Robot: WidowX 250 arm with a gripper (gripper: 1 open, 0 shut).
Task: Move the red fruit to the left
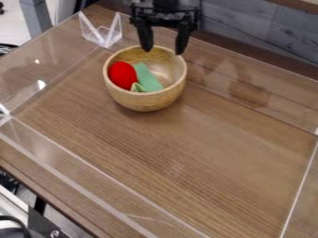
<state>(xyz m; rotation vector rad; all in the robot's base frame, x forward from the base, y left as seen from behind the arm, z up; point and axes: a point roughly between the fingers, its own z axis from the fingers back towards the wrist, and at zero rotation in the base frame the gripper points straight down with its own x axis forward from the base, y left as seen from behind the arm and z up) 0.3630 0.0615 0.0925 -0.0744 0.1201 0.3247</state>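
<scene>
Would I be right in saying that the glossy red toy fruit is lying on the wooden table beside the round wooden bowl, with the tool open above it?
Not quite: the glossy red toy fruit lies inside the round wooden bowl, next to a light-green block, as the camera view shows. The tool is indeed open above the bowl's far rim.

Red fruit (122, 72), tan wooden bowl (163, 94)

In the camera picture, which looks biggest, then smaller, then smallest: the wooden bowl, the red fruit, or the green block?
1. wooden bowl
2. green block and red fruit: these look about alike, and the block is partly hidden, so I won't rank them.
</scene>
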